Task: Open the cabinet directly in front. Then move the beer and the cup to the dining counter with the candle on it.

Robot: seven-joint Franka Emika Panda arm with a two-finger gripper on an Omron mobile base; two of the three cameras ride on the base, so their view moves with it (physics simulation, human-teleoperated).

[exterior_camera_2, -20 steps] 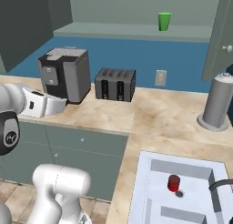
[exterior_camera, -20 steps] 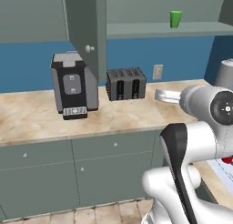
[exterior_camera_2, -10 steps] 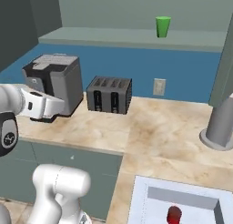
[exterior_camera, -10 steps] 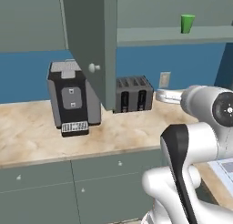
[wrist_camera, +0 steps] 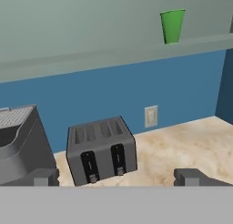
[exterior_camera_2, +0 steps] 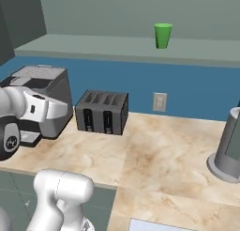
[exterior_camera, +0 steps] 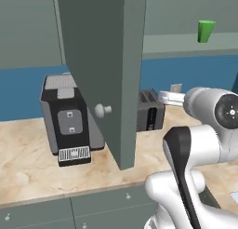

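We see the gripper (wrist_camera: 116, 176) jaws apart, holding nothing; the cup (wrist_camera: 172, 26) stands on the cabinet (exterior_camera: 100, 60) shelf, door swung open.

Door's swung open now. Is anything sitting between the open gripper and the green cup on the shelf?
Nothing visible does. From the gripper, the cup stands alone on the shelf, up and right; the toaster sits lower, on the worktop.

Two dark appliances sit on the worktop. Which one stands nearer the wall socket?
The toaster: low, black, with slots on top, it stands just beside the wall socket. The taller coffee machine stands on the toaster's far side.
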